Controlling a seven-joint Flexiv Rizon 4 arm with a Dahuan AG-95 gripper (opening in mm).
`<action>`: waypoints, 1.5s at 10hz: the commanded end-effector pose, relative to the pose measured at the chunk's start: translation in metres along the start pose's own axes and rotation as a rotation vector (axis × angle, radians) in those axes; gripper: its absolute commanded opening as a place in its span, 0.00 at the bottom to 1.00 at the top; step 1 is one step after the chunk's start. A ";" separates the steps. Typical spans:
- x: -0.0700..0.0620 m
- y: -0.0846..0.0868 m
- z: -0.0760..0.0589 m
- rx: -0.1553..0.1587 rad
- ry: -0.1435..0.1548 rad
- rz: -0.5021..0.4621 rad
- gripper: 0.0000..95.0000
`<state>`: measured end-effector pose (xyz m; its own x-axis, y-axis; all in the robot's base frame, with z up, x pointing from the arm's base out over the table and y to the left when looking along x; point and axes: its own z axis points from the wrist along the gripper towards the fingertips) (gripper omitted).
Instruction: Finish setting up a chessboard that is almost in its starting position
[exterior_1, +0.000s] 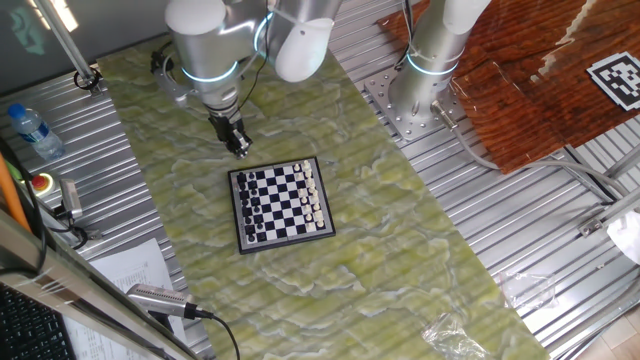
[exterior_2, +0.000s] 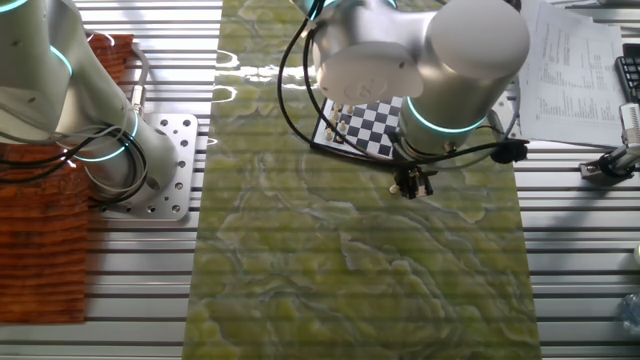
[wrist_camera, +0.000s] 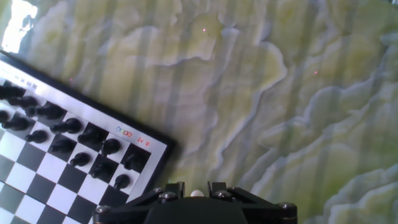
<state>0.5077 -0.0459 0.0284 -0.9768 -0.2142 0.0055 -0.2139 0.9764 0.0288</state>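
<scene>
Hand view first: green marbled mat (wrist_camera: 261, 93) filling most of the frame, spread under and ahead of the gripper. Chessboard (wrist_camera: 149, 144) lying on it, off to the lower left of the camera, only one corner showing, dark pieces (wrist_camera: 62, 127) standing there in two rows.

From one fixed view: arm (exterior_1: 205, 45) leaning over the mat (exterior_1: 400, 270), gripper (exterior_1: 238, 145) hanging just beyond one corner of the board (exterior_1: 283, 203), above the mat and clear of it, holding a cream piece. Dark pieces (exterior_1: 252, 205) ranked along the board side nearer the gripper, cream pieces (exterior_1: 315, 198) along the far side. From the other fixed view: board (exterior_2: 368, 125) half hidden behind the arm, gripper (exterior_2: 412, 183) beside its near edge.

Fingers: nearly closed on a small cream piece, its top showing between them in the hand view.

Progress, as a judgement: most pieces seemingly home in their ranks, middle squares largely bare. Which piece sits out of place: the cream one between the fingers. Still ahead: carrying it to the board, setting it on its square.
</scene>
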 end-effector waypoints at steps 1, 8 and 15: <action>0.003 0.001 0.001 0.002 0.001 -0.001 0.20; 0.004 0.002 0.010 0.008 -0.003 0.004 0.00; 0.000 0.005 -0.046 -0.061 0.001 0.015 0.00</action>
<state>0.5047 -0.0426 0.0750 -0.9785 -0.2063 0.0064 -0.2052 0.9758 0.0752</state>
